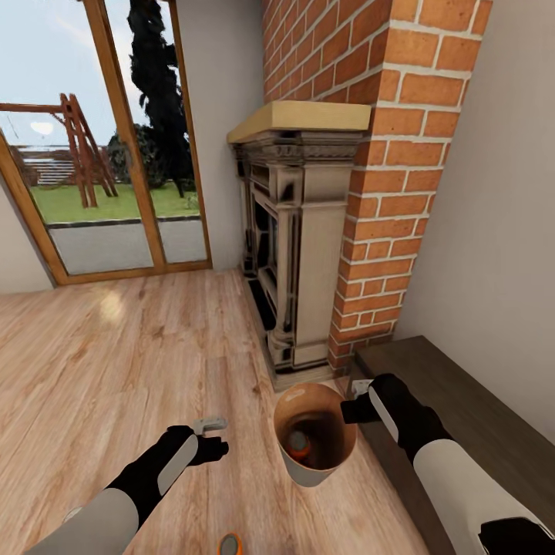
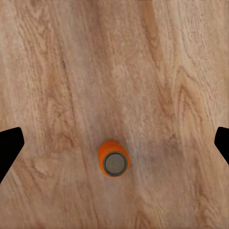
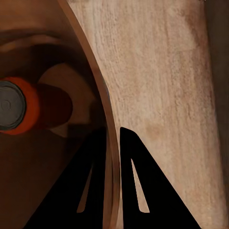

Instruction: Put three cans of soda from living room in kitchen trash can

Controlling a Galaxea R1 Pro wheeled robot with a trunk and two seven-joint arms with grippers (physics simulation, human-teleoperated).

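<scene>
floor (image 1: 116,347): light wood planks, visible grain, soft satin sheen
bin (image 1: 339,455): pale matt outside, glossy brown inside, thin smooth rim
can in bin (image 1: 297,442): orange body, dull silver metal top
can on floor (image 2: 113,158): same orange, grey metal lid, matt
chimney (image 1: 401,154): rough red brick, pale mortar
fireplace surround (image 1: 297,231): matt, looks like dull stone, dark streaks
door frames (image 1: 116,116): varnished wood, clear glass
right gripper (image 3: 113,162): matt black fingers

A home living room: brick fireplace (image 1: 308,231), plank floor (image 1: 116,354), glass garden doors (image 1: 100,139).
</scene>
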